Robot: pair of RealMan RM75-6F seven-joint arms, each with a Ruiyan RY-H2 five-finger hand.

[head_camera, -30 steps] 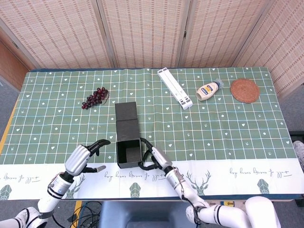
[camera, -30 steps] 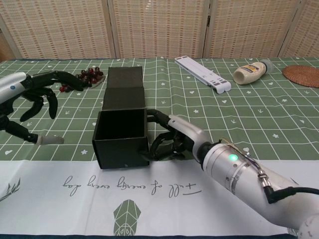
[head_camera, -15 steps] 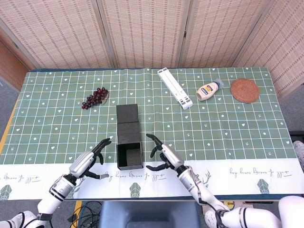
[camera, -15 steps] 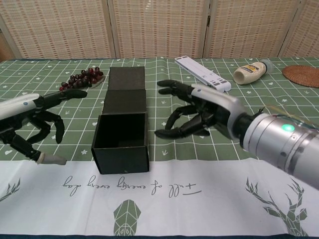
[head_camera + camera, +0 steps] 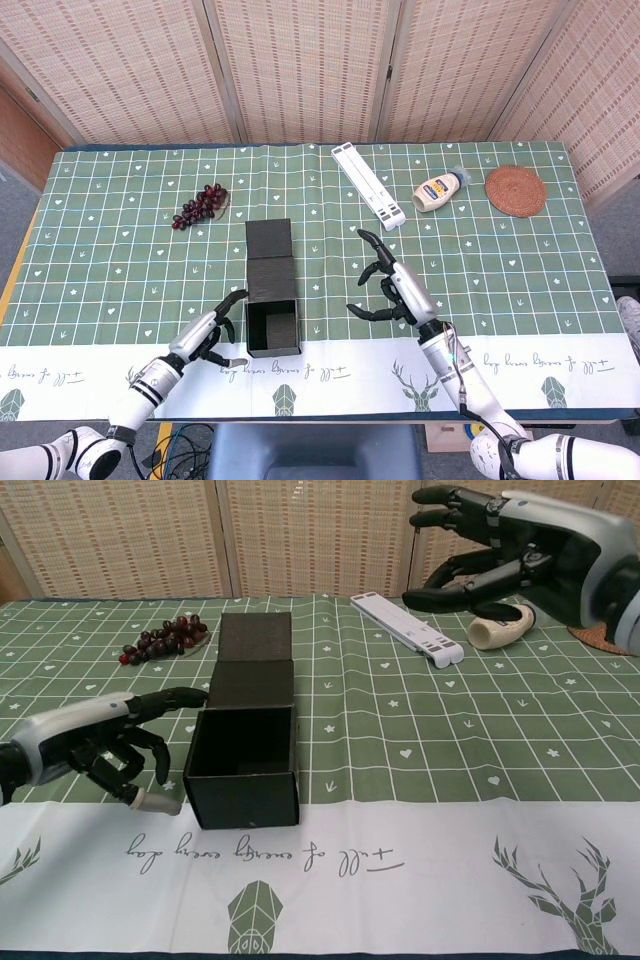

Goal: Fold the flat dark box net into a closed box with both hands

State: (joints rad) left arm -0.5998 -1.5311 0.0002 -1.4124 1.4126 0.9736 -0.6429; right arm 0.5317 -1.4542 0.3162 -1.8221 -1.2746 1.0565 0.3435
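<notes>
Both hands are released: the left hand (image 5: pixel 105 742) lies just beside the open-topped dark box (image 5: pixel 243 763), while the right hand (image 5: pixel 500 545) hangs raised, fingers spread.

The right hand (image 5: pixel 500 550) has let go of the dark box (image 5: pixel 243 765), lifted high and swung away to the right, fingers spread. The left hand (image 5: pixel 105 745) has moved in from the left and now sits just beside the box's left wall, one fingertip at its far corner.
</notes>
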